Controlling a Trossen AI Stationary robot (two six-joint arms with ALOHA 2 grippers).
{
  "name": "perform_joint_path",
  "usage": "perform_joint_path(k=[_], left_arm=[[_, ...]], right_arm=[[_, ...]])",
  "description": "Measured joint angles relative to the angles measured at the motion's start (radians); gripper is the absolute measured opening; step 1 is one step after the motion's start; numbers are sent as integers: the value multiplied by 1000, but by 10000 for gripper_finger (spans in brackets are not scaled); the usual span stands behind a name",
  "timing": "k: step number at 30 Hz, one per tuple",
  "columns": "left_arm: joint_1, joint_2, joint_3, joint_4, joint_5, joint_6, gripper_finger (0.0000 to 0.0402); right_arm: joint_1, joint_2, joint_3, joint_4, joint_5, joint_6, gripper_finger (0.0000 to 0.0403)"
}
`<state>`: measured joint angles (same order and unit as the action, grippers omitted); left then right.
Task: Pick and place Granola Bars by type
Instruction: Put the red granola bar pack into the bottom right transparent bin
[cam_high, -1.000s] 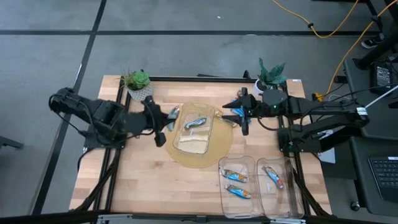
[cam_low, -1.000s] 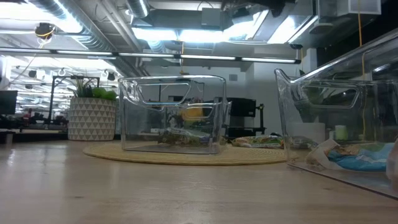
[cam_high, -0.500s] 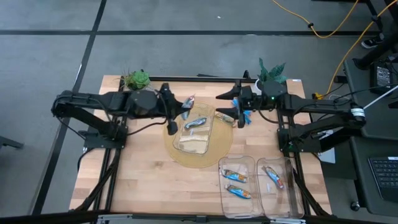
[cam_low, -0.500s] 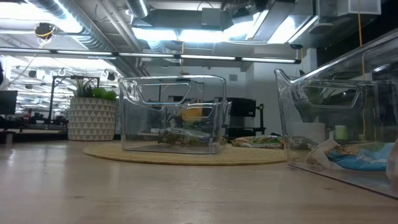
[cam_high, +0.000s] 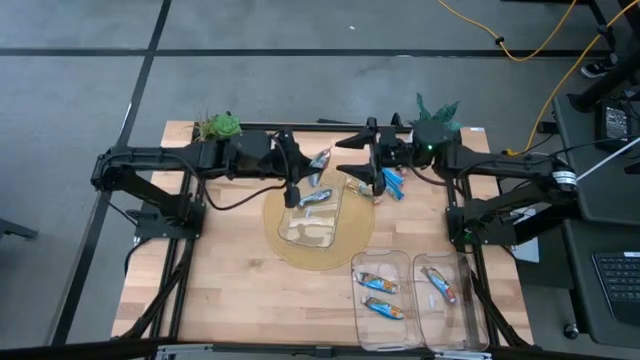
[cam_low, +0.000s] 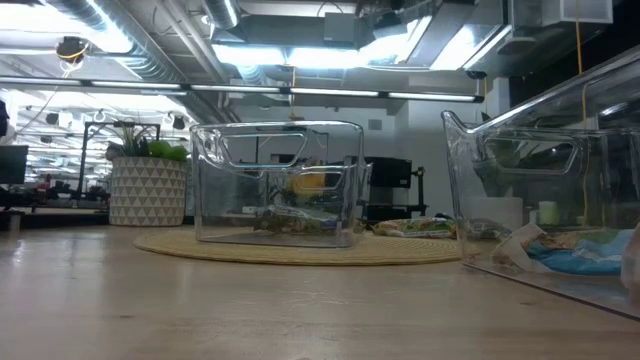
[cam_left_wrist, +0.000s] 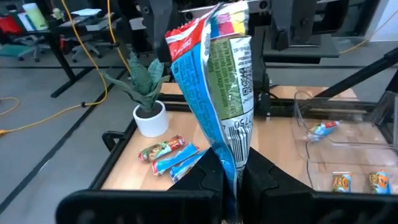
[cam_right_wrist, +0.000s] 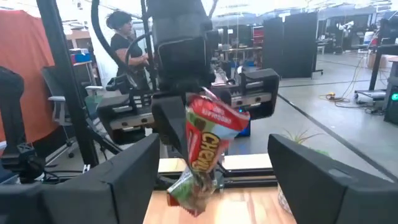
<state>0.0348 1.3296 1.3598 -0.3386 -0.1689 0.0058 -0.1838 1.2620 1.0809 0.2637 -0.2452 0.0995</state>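
In the high view my left gripper (cam_high: 305, 172) hangs over the far edge of the clear middle bin (cam_high: 340, 215), shut on a multicoloured blue-and-red granola bar (cam_high: 320, 160). My right gripper (cam_high: 348, 158) faces it from the right, open; the bar (cam_right_wrist: 205, 146) shows just ahead, between its wide-set fingers (cam_right_wrist: 127, 177). One blue-and-silver bar (cam_high: 315, 197) lies in the middle bin. Three more bars (cam_high: 365, 187) (cam_high: 392, 183) lie on the table by the bin's far right corner. My left gripper pinches the bar's one end (cam_left_wrist: 231, 163) between its two fingers (cam_left_wrist: 208, 180). The fingers come nearly level from the table's left. The bar sticks out beyond the fingertips toward my right gripper, lifted clear above the bin.
The middle bin stands on a round woven mat (cam_high: 352, 248). Two clear bins (cam_high: 385, 262) (cam_high: 445, 262) at the near right hold several bars. Potted plants (cam_high: 222, 130) (cam_high: 435, 118) stand at the far edge. A person shows in the room beyond the table (cam_right_wrist: 127, 43).
My left gripper has swung toward the table's right, from left of the middle bin to over its far edge, carrying the bar and rolling so the bar points at my right gripper. My right gripper has risen, tipped level and gone toward the left.
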Motion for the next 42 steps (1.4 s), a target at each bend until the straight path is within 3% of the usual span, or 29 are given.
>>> perform_joint_path(k=[13, 24, 34, 42], left_arm=[[15, 4, 0, 31, 41, 18, 11], [15, 5, 0, 34, 41, 18, 11], [15, 5, 0, 60, 60, 34, 10], [15, 5, 0, 59, 60, 34, 13]], right_arm=[[-27, 65, 12, 41, -88, 57, 300], [-27, 112, 14, 184, -125, 109, 300], [-27, 187, 103, 166, -179, 128, 300], [-27, 194, 109, 160, -178, 122, 235]])
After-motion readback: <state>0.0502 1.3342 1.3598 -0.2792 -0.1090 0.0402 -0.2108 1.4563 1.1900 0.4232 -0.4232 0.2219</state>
